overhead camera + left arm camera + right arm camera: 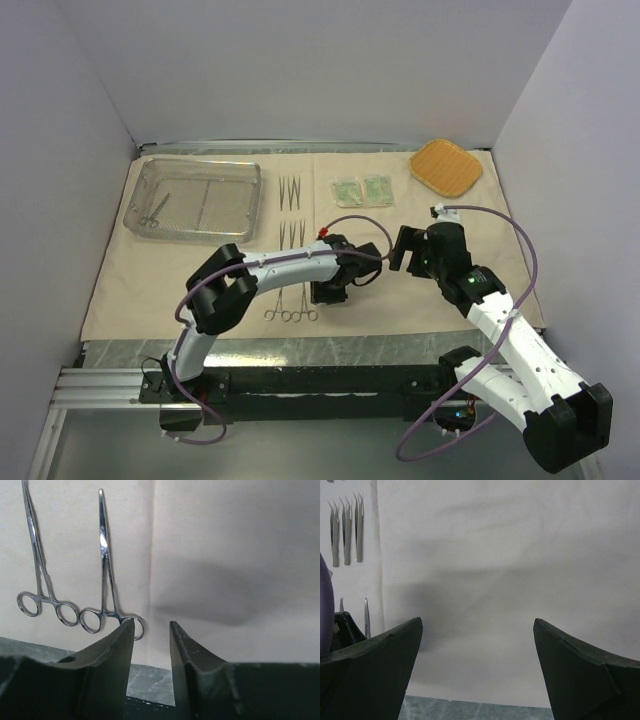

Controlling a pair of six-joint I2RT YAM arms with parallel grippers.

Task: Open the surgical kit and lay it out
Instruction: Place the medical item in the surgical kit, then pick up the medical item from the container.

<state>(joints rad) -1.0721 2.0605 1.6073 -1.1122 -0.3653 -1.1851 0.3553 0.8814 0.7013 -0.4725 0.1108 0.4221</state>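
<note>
Mid lay-out: my left end effector (151, 622) half spread, empty, beside forceps (103, 545); right end effector (477, 621) spread wide. Next, seemingly: instrument (158, 207) lying in tray (137, 195).

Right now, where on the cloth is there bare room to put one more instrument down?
Bare cloth lies in front of the mesh tray, left of the left arm. A second patch lies near the front edge, between forceps and right arm. Crowded: the middle, with tweezers, packets, left gripper and right gripper.
</note>
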